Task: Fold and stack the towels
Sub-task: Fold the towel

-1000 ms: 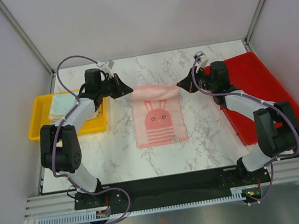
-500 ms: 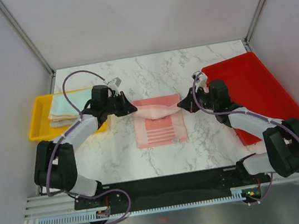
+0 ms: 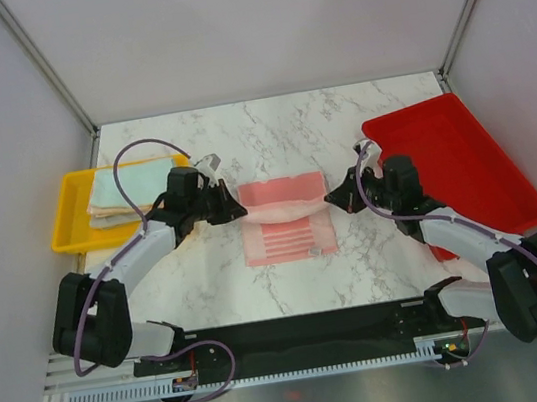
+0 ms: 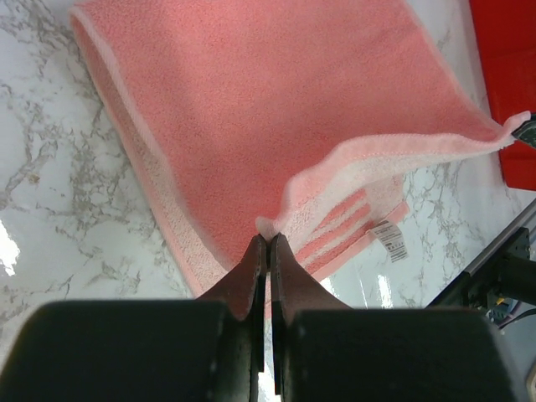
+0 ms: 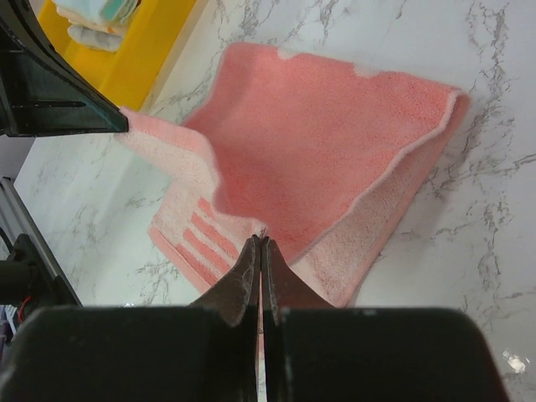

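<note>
A pink towel (image 3: 286, 217) with darker pink stripes lies on the marble table, its far edge lifted and drawn over toward the near edge in a half fold. My left gripper (image 3: 238, 204) is shut on the towel's left corner (image 4: 266, 226), and my right gripper (image 3: 330, 197) is shut on its right corner (image 5: 270, 236). The raised edge sags between the two grippers. The striped near end (image 4: 347, 219) with a white label (image 4: 389, 240) still rests flat. More folded towels (image 3: 114, 196), pale and mint, sit in the yellow tray (image 3: 71, 208) at the left.
A red tray (image 3: 463, 152) stands at the right, behind my right arm. The metal frame rail (image 3: 299, 336) runs along the near table edge. White walls close the back and both sides.
Both grippers have carried the towel's far edge down and toward the near side, covering the rabbit print and leaving only the stripes showing. Both arms have stretched lower over the table.
</note>
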Robot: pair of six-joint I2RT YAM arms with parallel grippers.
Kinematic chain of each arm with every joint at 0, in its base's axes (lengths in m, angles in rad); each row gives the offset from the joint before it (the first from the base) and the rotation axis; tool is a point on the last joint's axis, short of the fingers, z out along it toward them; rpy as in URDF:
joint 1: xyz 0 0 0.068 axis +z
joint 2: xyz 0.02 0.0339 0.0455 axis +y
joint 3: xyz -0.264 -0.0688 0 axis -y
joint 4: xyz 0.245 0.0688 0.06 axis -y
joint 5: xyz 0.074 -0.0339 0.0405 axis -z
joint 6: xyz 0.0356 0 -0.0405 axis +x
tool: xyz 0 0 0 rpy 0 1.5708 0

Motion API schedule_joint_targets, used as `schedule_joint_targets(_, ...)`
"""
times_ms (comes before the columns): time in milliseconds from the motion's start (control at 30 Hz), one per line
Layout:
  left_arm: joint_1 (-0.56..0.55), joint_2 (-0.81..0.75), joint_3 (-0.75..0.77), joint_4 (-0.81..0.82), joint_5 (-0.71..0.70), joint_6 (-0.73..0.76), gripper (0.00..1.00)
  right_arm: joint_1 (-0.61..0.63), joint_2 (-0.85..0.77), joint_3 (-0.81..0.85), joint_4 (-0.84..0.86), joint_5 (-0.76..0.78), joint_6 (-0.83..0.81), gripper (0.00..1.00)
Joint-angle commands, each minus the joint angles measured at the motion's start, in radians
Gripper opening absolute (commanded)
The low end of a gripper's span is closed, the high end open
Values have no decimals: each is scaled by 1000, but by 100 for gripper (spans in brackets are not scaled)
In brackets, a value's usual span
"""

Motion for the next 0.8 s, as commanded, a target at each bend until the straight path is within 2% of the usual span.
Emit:
schedule_joint_targets(0, -2, -53, -15, 2, -46, -26, 2, 8, -34, -17, 32, -16, 30, 0)
schedule_joint_targets(400, -65, -82, -93, 2, -108, -63, 2, 31, -6, -185, 224, -19, 157, 0)
schedule_joint_targets(767, -103, -96, -141, 2, -160, -89, 2, 40, 9, -177, 208, -11, 165, 0)
